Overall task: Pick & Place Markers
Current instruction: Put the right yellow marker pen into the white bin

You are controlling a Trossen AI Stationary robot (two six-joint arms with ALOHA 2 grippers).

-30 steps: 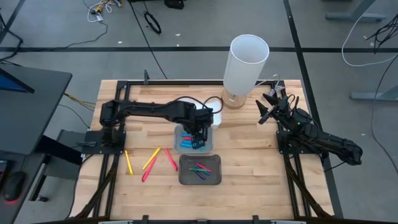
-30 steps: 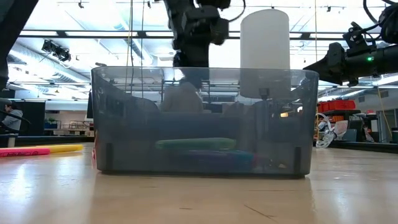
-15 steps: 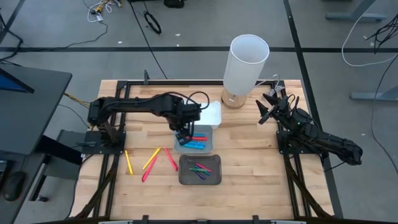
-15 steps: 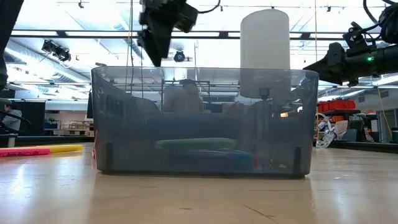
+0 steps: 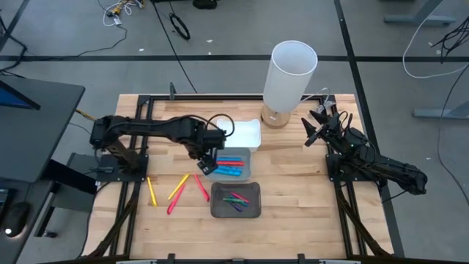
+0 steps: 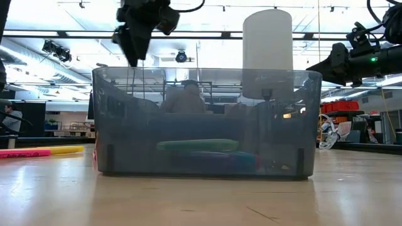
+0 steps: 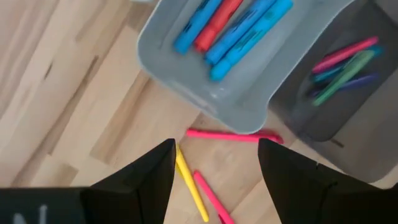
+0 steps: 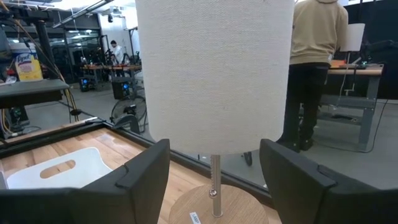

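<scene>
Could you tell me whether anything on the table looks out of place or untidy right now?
Yes: several markers still lie scattered at odd angles on the bare wood, left of the dark tray, while others sit sorted in the two trays. The open left gripper hovers nearby, empty. Nothing looks spilled or broken.

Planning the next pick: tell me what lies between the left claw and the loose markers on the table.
Nothing: in the left wrist view the open left claw looks straight down on the pink marker and yellow marker, only bare table between.
</scene>
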